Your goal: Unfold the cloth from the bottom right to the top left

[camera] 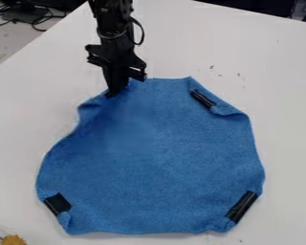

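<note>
The black gripper (pixel 115 92) points down at the upper left edge of the blue cloth (pixel 162 153), shut on the cloth there. The cloth lies mostly spread out on the table, with its upper left edge uneven and curving inward below the gripper. Black strips mark the cloth near three corners: one strip (pixel 202 99) at the upper right, another strip (pixel 57 204) at the lower left and a third strip (pixel 242 206) at the lower right. Small folds show at these corners. The gripper hides part of the upper left edge.
The white table (pixel 283 95) surrounds the cloth, with small dark specks beyond its upper right side. A yellowish object (pixel 14 239) sits at the bottom left edge of the view. Dark cables (pixel 37 21) lie past the table's edge at the upper left.
</note>
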Controlling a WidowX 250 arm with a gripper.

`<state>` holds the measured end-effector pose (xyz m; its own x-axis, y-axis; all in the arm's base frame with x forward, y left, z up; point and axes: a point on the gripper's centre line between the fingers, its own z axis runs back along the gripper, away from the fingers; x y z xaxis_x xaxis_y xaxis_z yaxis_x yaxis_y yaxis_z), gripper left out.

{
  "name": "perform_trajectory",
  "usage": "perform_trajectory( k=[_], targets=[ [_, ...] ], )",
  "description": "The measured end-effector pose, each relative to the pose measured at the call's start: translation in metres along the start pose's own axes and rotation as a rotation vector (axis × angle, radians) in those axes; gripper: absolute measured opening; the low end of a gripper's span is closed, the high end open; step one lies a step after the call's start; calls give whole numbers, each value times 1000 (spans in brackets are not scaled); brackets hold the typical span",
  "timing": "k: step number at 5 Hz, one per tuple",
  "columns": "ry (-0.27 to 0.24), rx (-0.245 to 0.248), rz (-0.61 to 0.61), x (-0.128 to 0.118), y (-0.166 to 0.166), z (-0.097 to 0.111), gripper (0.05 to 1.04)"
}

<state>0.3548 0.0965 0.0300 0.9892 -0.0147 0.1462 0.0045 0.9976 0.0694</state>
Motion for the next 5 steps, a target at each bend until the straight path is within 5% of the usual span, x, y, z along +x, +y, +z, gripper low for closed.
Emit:
perform_trajectory(
  k=[3,5],
  targets=[
    [34,32,-58,18,22,-24,78],
    [41,55,-61,13,29,-26,484]
  ],
)
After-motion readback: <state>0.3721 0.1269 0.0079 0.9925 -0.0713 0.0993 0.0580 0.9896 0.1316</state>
